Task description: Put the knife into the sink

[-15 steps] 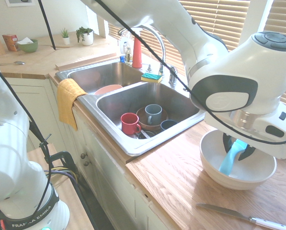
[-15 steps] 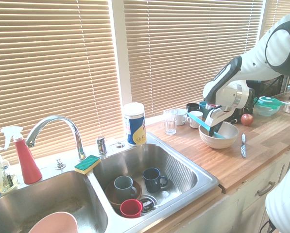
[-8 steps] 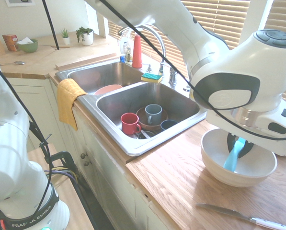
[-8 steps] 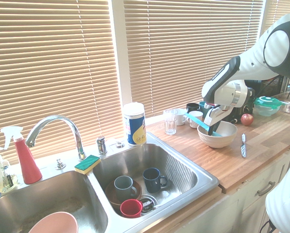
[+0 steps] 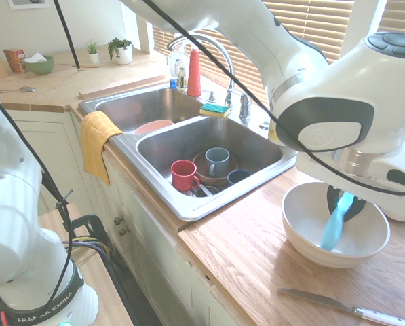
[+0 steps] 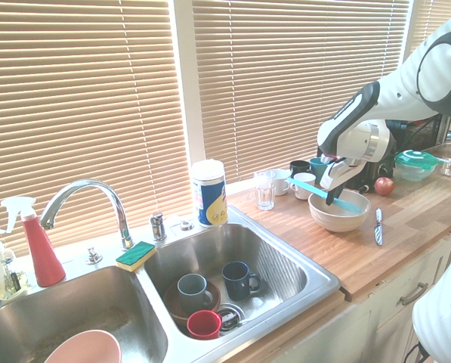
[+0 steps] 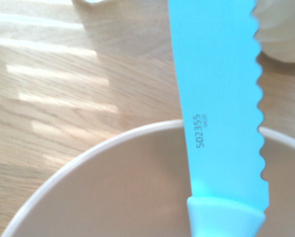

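While pinching the knife point(image 5: 335, 223) by its handle, jaws pressed onto it, the gripper point(image 6: 333, 192) sits higher than a sec ago. Blade now clears the bowl point(image 6: 344, 218) rim on the window side; handle end hangs w/o touching the bowl floor. Metal knife point(image 5: 343, 306) lies on the counter point(image 5: 256, 258) near the front edge. Sink point(image 6: 316, 283) is well left of the bowl; bare wood between them.

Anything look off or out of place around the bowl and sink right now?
Nothing spilled or broken. The hand is shut on the blue knife, which slants out over the bowl rim. A second, metal knife lies loose on the counter beside the bowl.
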### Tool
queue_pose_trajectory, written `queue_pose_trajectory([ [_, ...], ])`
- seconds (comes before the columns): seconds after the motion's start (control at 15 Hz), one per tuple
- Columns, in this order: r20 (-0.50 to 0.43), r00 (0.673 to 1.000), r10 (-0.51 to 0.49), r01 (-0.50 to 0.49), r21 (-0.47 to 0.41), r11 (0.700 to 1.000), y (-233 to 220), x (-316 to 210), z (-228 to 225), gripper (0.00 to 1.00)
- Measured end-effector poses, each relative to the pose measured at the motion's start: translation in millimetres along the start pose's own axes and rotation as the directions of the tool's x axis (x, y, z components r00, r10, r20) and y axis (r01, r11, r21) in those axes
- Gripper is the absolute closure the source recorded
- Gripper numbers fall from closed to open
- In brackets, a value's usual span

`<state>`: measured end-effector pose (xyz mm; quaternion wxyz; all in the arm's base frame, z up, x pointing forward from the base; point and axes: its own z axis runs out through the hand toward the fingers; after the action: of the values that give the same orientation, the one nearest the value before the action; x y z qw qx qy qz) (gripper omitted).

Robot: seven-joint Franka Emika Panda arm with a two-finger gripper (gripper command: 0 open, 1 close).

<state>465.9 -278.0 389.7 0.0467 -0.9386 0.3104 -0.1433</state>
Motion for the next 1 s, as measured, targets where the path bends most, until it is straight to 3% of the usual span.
queue_pose_trajectory([
  [0.53,-0.057,0.998,-0.028,0.031,0.047,0.998,-35,-11,-89,1.00],
  [0.73,-0.048,0.998,-0.039,0.041,0.036,0.999,-94,-52,-99,1.00],
  [1.0,-0.024,0.998,-0.057,0.057,0.020,0.998,-185,-145,-88,1.00],
])
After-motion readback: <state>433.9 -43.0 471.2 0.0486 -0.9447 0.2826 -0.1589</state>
